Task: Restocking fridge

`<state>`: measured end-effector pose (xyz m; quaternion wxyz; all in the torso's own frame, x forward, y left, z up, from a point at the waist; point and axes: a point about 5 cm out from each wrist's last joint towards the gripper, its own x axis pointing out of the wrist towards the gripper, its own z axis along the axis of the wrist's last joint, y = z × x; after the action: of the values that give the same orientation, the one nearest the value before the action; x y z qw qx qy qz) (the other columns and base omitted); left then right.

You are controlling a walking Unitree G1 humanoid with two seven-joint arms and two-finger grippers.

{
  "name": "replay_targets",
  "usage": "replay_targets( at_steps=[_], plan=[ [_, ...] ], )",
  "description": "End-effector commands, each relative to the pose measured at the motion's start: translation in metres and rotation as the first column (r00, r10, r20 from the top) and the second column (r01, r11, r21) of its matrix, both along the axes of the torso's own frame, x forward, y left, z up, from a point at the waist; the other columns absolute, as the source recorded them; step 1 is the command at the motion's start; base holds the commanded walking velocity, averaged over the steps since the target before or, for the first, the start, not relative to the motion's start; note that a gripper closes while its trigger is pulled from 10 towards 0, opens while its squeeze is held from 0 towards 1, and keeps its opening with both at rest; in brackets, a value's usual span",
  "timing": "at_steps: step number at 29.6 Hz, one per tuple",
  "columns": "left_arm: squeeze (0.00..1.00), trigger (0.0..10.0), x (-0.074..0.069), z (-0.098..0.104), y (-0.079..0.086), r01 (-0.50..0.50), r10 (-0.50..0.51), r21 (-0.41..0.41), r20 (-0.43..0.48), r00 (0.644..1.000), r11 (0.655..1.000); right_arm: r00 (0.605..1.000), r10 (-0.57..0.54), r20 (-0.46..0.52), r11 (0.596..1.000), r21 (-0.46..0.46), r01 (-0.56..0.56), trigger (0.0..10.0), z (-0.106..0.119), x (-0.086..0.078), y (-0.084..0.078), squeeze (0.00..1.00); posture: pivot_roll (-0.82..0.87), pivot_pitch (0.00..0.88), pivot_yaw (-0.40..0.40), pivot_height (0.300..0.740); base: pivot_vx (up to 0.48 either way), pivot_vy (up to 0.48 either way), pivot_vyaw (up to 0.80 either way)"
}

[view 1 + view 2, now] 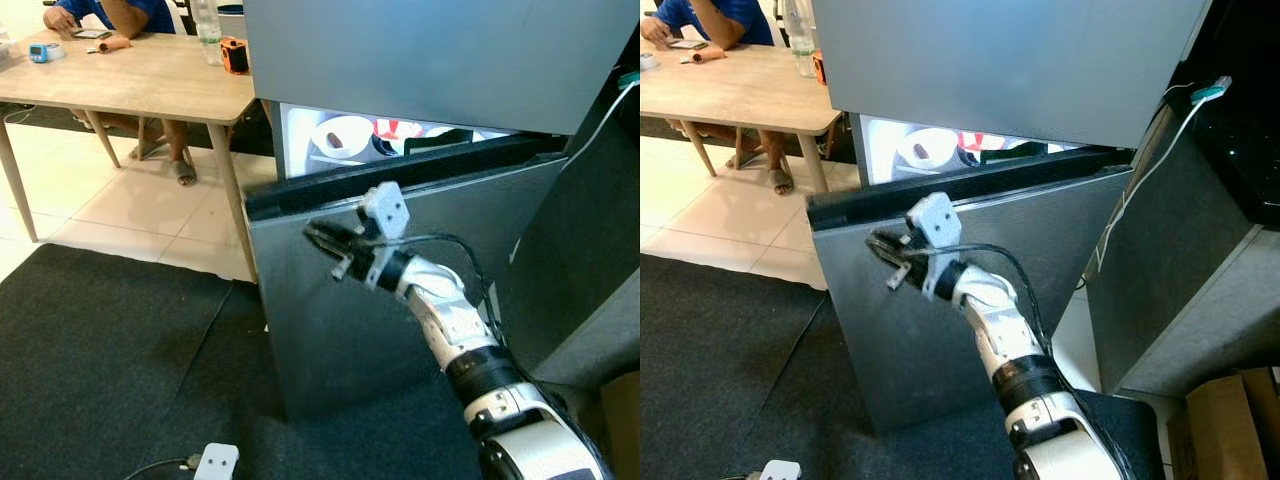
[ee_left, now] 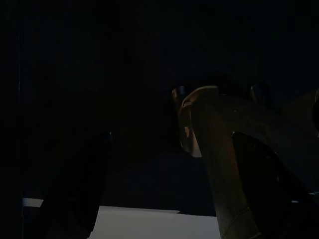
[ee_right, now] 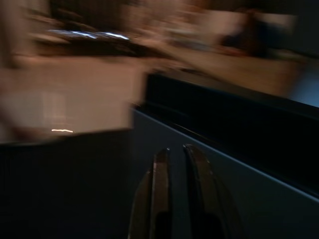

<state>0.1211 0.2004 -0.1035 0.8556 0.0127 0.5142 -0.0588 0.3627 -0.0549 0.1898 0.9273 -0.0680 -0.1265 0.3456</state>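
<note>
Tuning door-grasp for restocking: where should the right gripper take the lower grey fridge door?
Probably the black top edge of the grey fridge door, reached from above: that lip stands exposed, with lit shelves behind it. The flat front offers nothing to pinch. The right gripper hangs just below that edge, fingers slightly apart.

A long pale wooden table [image 1: 150, 85] on slim angled legs stands well beyond the right gripper [image 1: 325, 245] and to its left, on glossy cream floor tiles [image 1: 130, 200]. A person in a blue top [image 1: 120, 12] sits at its far side, sandalled feet beneath. A clear plastic bottle [image 1: 207, 30] and a small orange-and-black object [image 1: 234, 54] sit near the table's edge. Dark charcoal carpet [image 1: 100, 350] spreads below and left of the gripper. A brown cardboard box [image 1: 1230, 420] lies low to its right.
</note>
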Motion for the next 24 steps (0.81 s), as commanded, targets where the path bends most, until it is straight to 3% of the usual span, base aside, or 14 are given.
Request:
replay_targets(
  at_steps=[1,6,7,9,11,12,14,16,17,18,19,21,22,24],
  plan=[
    [0.00,10.0,-0.020,-0.006,0.000,-0.003,0.003,-0.003,-0.078,0.997,1.000,0.990,-0.141,-0.011,0.990,-0.019,0.141,10.0,-0.010,0.005,-0.012,0.00,-0.07,0.101,-0.026,0.740,0.000,0.000,0.00],
    [0.00,10.0,-0.016,-0.005,0.001,-0.007,0.006,-0.001,-0.070,0.998,1.000,0.949,-0.241,-0.203,0.958,-0.210,0.198,10.0,-0.082,-0.007,-0.044,0.00,-0.07,0.109,-0.025,0.740,0.000,0.000,0.00],
    [0.00,10.0,-0.015,-0.005,0.001,-0.007,0.006,-0.003,-0.068,0.998,1.000,0.928,-0.271,-0.255,0.942,-0.267,0.201,10.0,-0.103,-0.014,-0.053,0.00,-0.07,0.109,-0.025,0.740,0.000,0.000,0.00],
    [0.00,10.0,-0.013,-0.005,0.000,-0.010,0.010,-0.004,-0.065,0.998,1.000,0.839,-0.379,-0.391,0.884,-0.421,0.204,10.0,-0.158,-0.044,-0.084,0.00,-0.07,0.112,-0.027,0.740,0.000,0.000,0.00],
    [0.00,10.0,-0.012,-0.004,0.001,-0.014,0.013,-0.004,-0.062,0.998,1.000,0.795,-0.433,-0.426,0.849,-0.487,0.202,10.0,-0.178,-0.059,-0.098,0.00,-0.07,0.114,-0.027,0.740,0.000,0.000,0.00],
    [0.00,10.0,-0.012,-0.004,0.001,-0.014,0.013,-0.004,-0.062,0.998,1.000,0.795,-0.433,-0.426,0.849,-0.487,0.202,10.0,-0.178,-0.059,-0.098,0.00,-0.07,0.114,-0.027,0.740,0.000,0.000,0.00],
    [0.00,10.0,-0.011,-0.004,0.000,-0.010,0.010,-0.001,-0.058,0.998,1.000,0.690,-0.539,-0.484,0.769,-0.617,0.168,10.0,-0.215,-0.095,-0.126,0.00,-0.07,0.112,-0.025,0.740,0.000,0.000,0.00],
    [0.00,10.0,-0.011,-0.004,0.000,0.001,0.000,0.002,-0.060,0.998,1.000,0.548,-0.637,-0.541,0.712,-0.685,0.151,10.0,-0.244,-0.138,-0.153,0.00,-0.07,0.109,-0.025,0.740,0.000,0.000,0.00],
    [0.00,10.0,-0.011,-0.004,0.000,0.001,0.000,0.002,-0.060,0.998,1.000,0.548,-0.637,-0.541,0.712,-0.685,0.151,10.0,-0.244,-0.138,-0.153,0.00,-0.07,0.109,-0.025,0.740,0.000,0.000,0.00],
    [0.00,10.0,-0.011,-0.004,-0.001,0.007,-0.007,0.001,-0.062,0.998,1.000,0.435,-0.696,-0.572,0.682,-0.717,0.147,10.0,-0.260,-0.169,-0.171,0.00,-0.07,0.109,-0.024,0.740,0.000,0.000,0.00],
    [0.00,10.0,-0.011,-0.004,-0.001,0.007,-0.007,0.001,-0.062,0.998,1.000,0.435,-0.696,-0.572,0.682,-0.717,0.147,10.0,-0.260,-0.169,-0.171,0.00,-0.07,0.109,-0.024,0.740,0.000,0.000,0.00],
    [0.00,10.0,-0.012,-0.005,-0.002,0.010,-0.010,-0.004,-0.065,0.998,1.000,0.336,-0.734,-0.591,0.657,-0.742,0.132,10.0,-0.271,-0.198,-0.185,0.00,-0.07,0.108,-0.023,0.740,0.120,0.000,0.00],
    [0.00,10.0,-0.012,-0.005,-0.002,0.010,-0.010,-0.004,-0.065,0.998,1.000,0.336,-0.734,-0.591,0.657,-0.742,0.132,10.0,-0.271,-0.198,-0.185,0.00,-0.07,0.108,-0.023,0.740,0.240,0.000,0.00],
    [0.00,10.0,-0.012,-0.005,-0.003,0.017,-0.017,-0.006,-0.068,0.998,1.000,0.248,-0.757,-0.604,0.641,-0.760,0.105,10.0,-0.280,-0.227,-0.195,0.00,-0.08,0.109,-0.023,0.740,0.244,0.000,0.00]
  ],
)
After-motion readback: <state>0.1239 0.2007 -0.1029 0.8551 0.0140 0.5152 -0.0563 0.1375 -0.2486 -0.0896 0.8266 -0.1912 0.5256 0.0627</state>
